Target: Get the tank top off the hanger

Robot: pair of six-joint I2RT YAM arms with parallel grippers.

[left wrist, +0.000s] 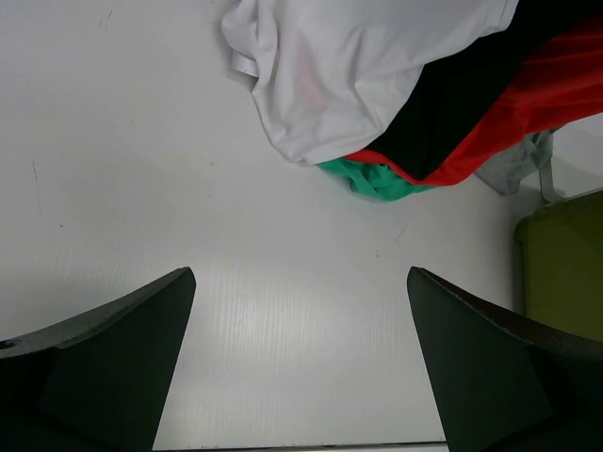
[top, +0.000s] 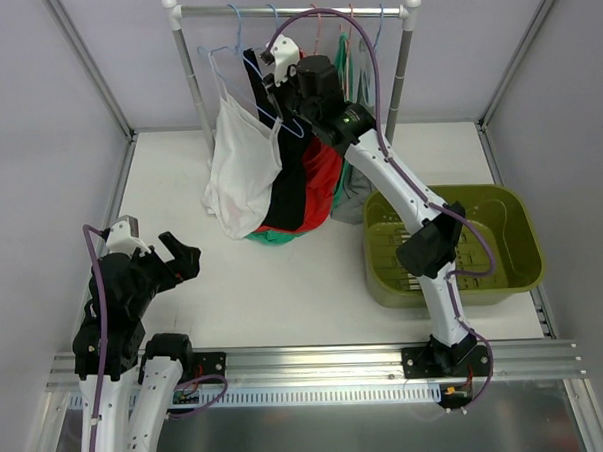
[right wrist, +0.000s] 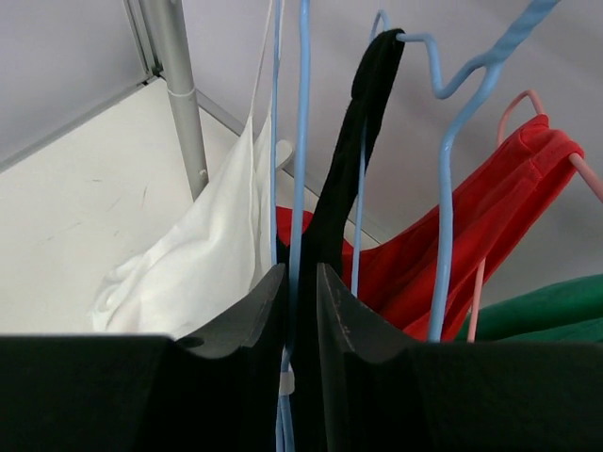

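A black tank top [top: 292,186] hangs on a blue hanger [right wrist: 301,113] on the rail, between a white tank top [top: 244,168] and a red garment [top: 322,180]. My right gripper [top: 275,82] is up at the hangers. In the right wrist view its jaws [right wrist: 301,268] are pressed nearly together on a blue hanger wire, with the black strap behind it. My left gripper [top: 168,254] hovers well above the table at the left. It stands wide open [left wrist: 300,275] with nothing between its fingers.
The white clothes rail [top: 292,11] stands at the back on grey posts [right wrist: 179,94], with more blue and pink hangers and a green garment [right wrist: 556,311] to the right. An olive-green bin [top: 514,277] sits on the table at the right. The garments' hems pool on the table [left wrist: 358,85].
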